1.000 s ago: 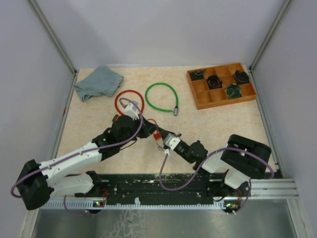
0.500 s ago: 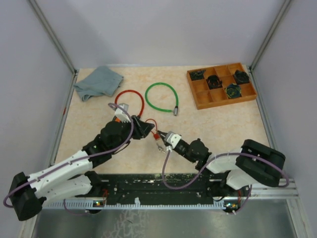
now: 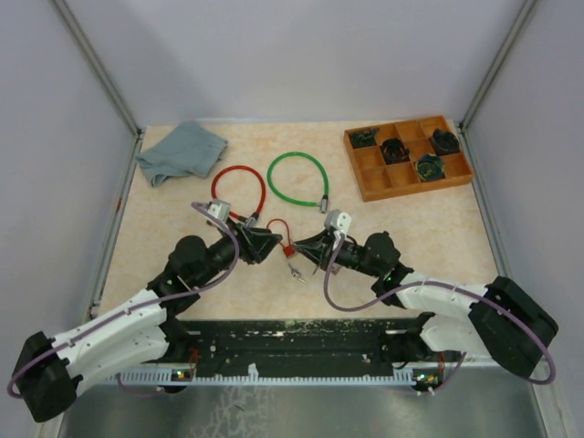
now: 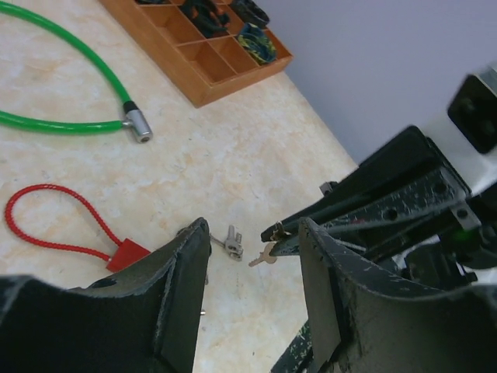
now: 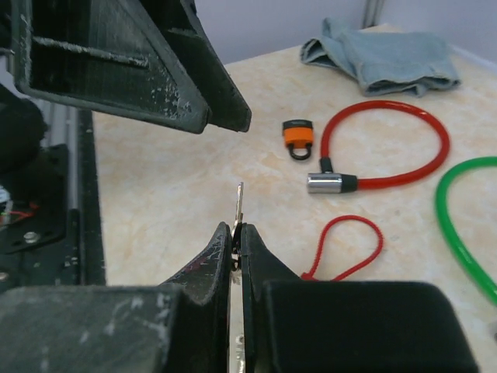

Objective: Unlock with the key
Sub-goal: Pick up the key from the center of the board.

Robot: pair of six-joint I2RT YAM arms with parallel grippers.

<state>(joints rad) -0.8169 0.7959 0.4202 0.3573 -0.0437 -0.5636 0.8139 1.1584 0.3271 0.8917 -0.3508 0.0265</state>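
Top view: both arms reach in to the middle of the desk (image 3: pixel 411 237), tips facing each other, close but apart. The left pincer (image 3: pixel 265 243) comes in from 8 o'clock, the right pincer (image 3: pixel 306 247) from 4 o'clock.

Right pincer: closed, pinching the key (image 5: pixel 239 203) at its lower end. In its own wrist view the key stands up toward 12 o'clock, clear of the desk.

Left pincer: open, nothing between its fingers (image 4: pixel 182 287). Through the gap we see the right pincer's tips and the key.

The padlock (image 5: pixel 298 133), orange-bodied, sits on the desk just at 10 o'clock of the metal end of the red cable lock (image 5: pixel 330 183), apart from the key. We cannot make it out in the top view.

Also on the desk:
- A red cord loop (image 4: pixel 128 253) with a tag, and a small bunch of spare keys (image 4: pixel 231 242) near it, both below the pincers.
- A green cable lock (image 4: pixel 138 124) at 12 o'clock of the pincers.
- A grey cloth (image 3: pixel 182 151) in the 11 o'clock corner.
- A wooden tray (image 3: pixel 415 186) at 1 o'clock, with dark items in some compartments.
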